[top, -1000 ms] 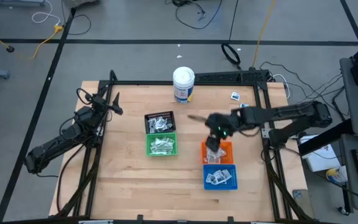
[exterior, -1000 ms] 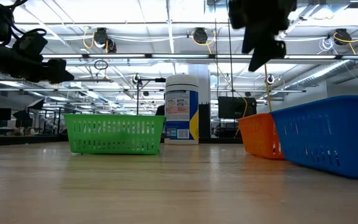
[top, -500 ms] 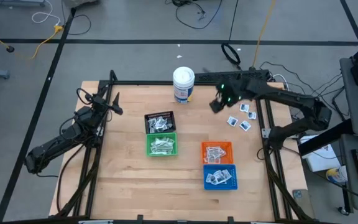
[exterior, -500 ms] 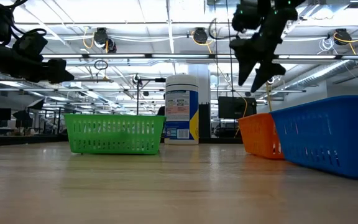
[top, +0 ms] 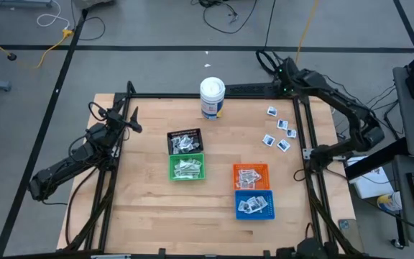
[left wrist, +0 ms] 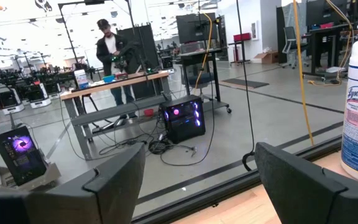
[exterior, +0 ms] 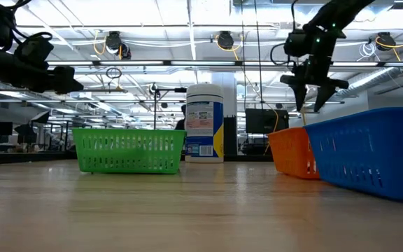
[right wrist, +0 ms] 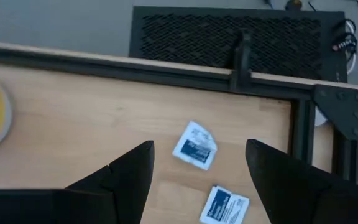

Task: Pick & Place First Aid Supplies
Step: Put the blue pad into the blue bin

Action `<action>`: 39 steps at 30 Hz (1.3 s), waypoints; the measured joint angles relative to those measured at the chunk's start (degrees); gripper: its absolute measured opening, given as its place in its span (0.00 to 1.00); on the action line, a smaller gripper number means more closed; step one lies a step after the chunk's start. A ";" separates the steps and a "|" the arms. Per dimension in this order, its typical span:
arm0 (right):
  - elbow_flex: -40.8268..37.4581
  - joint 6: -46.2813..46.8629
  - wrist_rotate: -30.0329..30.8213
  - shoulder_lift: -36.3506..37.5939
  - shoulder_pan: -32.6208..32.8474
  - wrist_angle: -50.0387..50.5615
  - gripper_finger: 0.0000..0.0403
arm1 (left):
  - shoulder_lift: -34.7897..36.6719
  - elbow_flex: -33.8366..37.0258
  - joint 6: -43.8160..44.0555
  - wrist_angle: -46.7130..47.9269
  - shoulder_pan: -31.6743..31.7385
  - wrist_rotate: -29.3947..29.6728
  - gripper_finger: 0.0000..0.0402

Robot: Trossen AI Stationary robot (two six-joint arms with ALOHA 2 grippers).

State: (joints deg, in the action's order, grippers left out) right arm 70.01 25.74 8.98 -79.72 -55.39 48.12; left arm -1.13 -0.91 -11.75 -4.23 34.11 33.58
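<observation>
The right gripper (right wrist: 197, 180) hangs with jaws spread wide and empty over the table's far right corner (top: 315, 108), above loose white square packets (top: 278, 129). The nearest packet (right wrist: 195, 145) lies flat, turned diamond-wise; being square, it shows no long axis. The left gripper (left wrist: 201, 180) waits wide open at the left edge

Bare wood is lying open beneath my right gripper (right wrist: 194, 180) at the far right corner, with only flat packets (top: 277, 130) scattered there. The canister (top: 212, 98) is standing to their left, and the orange basket (top: 251, 175) is blocking the near side.
</observation>
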 joint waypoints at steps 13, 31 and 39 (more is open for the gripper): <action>16.09 2.46 -1.75 -18.40 -6.22 15.92 0.62 | 0.00 0.00 0.00 0.00 -0.02 0.00 0.76; 20.19 0.58 -6.08 -27.36 -6.33 17.92 0.62 | 0.00 0.00 0.00 0.00 0.00 0.00 0.76; 8.60 0.48 -6.06 -27.39 -5.23 8.16 0.62 | 0.00 0.00 0.00 0.00 -0.02 0.00 0.76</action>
State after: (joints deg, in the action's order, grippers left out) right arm 78.61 26.23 2.92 -107.11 -60.62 56.28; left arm -1.13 -0.91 -11.75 -4.23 34.09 33.58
